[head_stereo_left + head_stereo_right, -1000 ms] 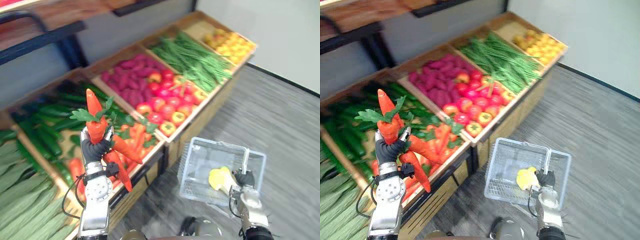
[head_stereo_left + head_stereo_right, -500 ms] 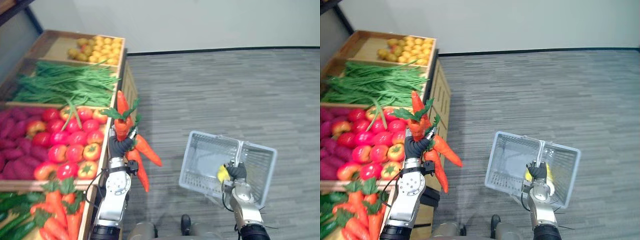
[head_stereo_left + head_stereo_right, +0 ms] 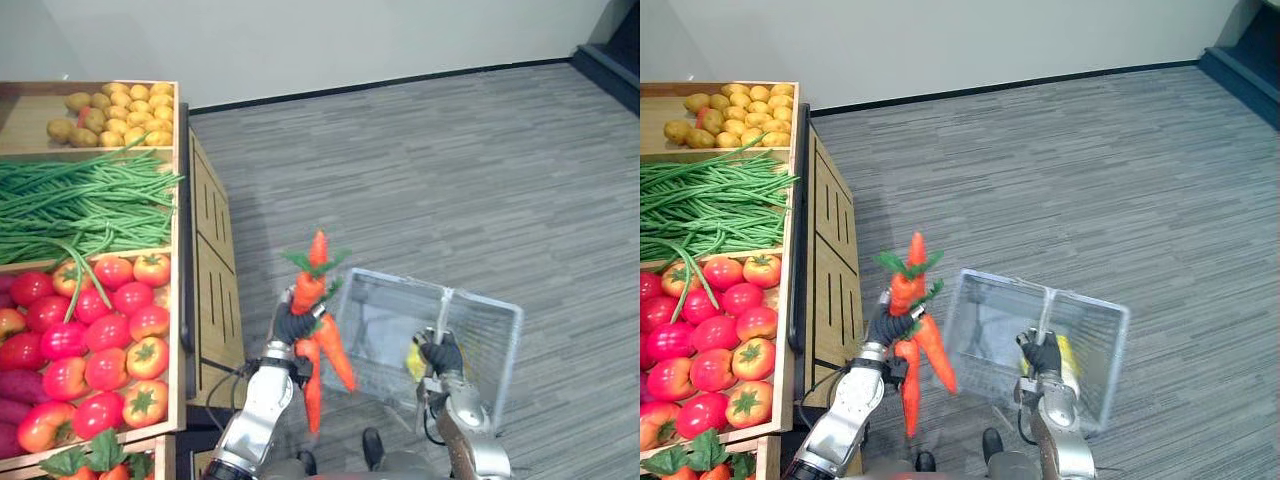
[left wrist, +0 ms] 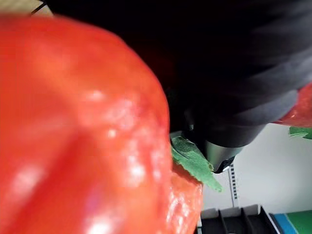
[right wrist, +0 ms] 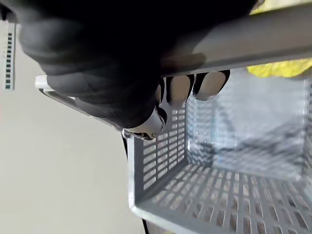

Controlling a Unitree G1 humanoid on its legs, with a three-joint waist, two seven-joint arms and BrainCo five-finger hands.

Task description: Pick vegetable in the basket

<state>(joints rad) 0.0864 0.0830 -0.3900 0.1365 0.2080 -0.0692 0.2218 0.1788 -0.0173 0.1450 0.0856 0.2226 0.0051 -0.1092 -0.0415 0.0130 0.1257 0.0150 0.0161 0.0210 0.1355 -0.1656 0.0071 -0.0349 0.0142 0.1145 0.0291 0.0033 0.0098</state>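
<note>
Carrots (image 3: pixel 332 352) clenched in left hand (image 3: pixel 293 325), beside basket (image 3: pixel 492 335) rim; right hand (image 3: pixel 441 356) grips handle (image 3: pixel 443 310); open floor (image 3: pixel 450 170) beyond.

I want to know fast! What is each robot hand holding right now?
Left hand: closed around a bunch of carrots.
Right hand: closed around the basket's handle.

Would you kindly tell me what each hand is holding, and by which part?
The left hand grips a bunch of carrots at its leafy middle, where the carrots join. The right hand is curled round the handle of the grey basket.
</note>
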